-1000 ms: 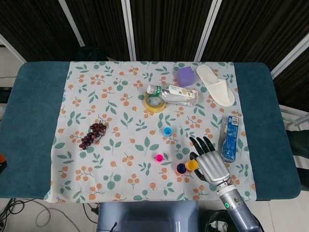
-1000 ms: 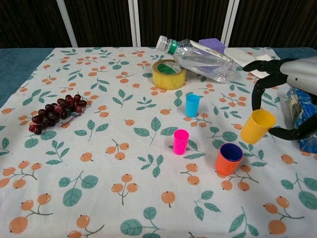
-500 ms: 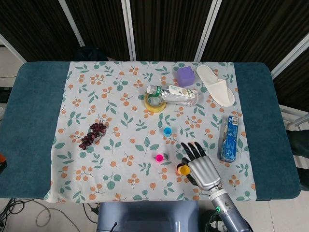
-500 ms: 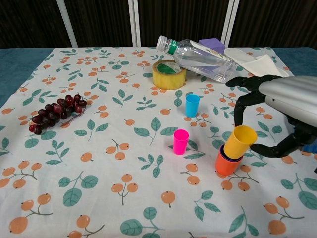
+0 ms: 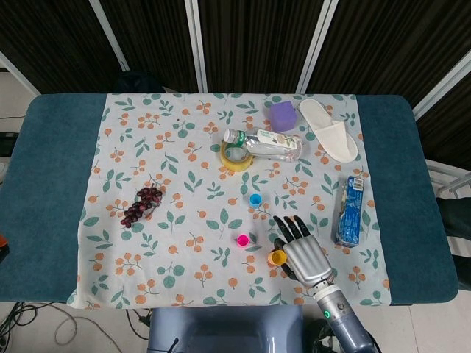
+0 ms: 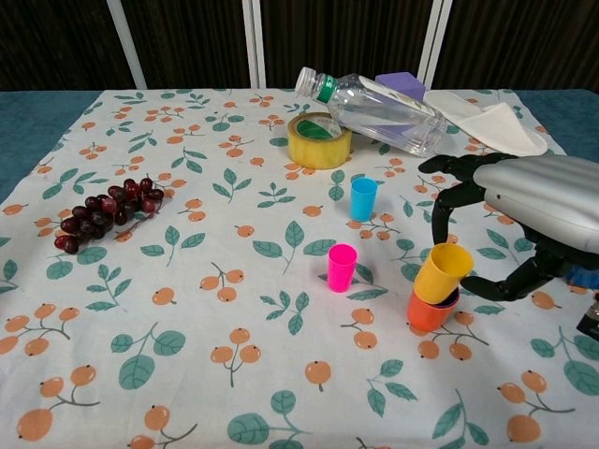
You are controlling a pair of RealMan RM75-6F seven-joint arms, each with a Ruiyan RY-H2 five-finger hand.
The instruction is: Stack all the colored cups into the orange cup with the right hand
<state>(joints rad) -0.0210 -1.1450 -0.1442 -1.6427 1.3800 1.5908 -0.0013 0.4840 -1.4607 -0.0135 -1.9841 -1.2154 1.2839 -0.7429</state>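
Observation:
My right hand (image 6: 524, 215) (image 5: 303, 252) pinches a yellow cup (image 6: 442, 272) (image 5: 277, 257) between thumb and fingers. The cup sits tilted in the mouth of the orange cup (image 6: 427, 311), which stands on the cloth with a purple cup rim just showing inside. A pink cup (image 6: 341, 267) (image 5: 243, 240) stands upright to the left of the stack. A blue cup (image 6: 363, 198) (image 5: 255, 199) stands further back. My left hand just shows at the left edge of the head view.
A clear bottle (image 6: 374, 108) lies on a yellow tape roll (image 6: 318, 140) at the back. Grapes (image 6: 103, 210) lie at the left. A blue packet (image 5: 349, 209) lies right of my hand. A white slipper (image 5: 329, 129) and purple block (image 5: 282, 115) sit at the back, right of centre.
My right hand carried the yellow cup left and down from beside the orange cup until it sits in that cup's mouth.

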